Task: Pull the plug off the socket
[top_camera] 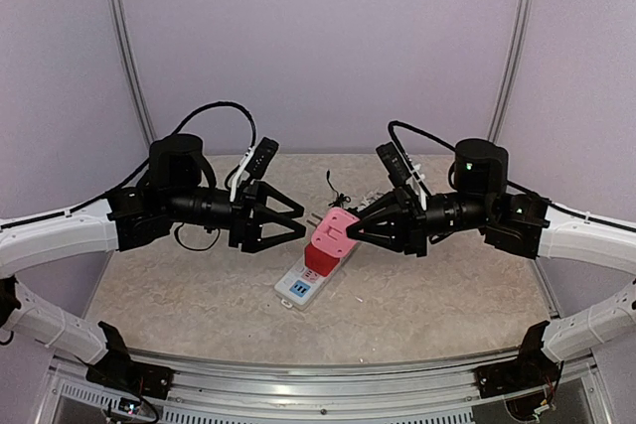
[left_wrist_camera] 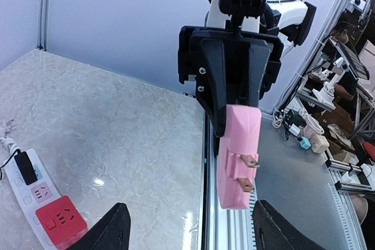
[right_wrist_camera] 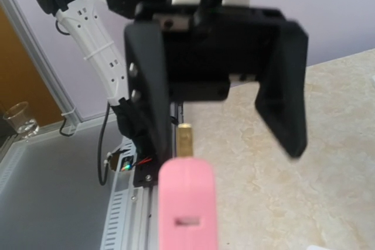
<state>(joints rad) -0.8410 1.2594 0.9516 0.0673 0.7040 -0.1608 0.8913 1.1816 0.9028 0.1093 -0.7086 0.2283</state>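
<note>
The socket is a white power strip lying in the middle of the table, with a red cube adapter plugged into it. My right gripper is shut on a pink plug and holds it in the air high above the strip, its brass prongs bare and free of the outlets. My left gripper is open and empty, facing the plug from the left at about the same height. In the left wrist view the strip lies at the lower left, apart from the plug.
A small black plug sits in the strip's far end, and its black cord trails toward the back wall. The metal rail runs along the table's near edge. Lilac walls close in the back and sides.
</note>
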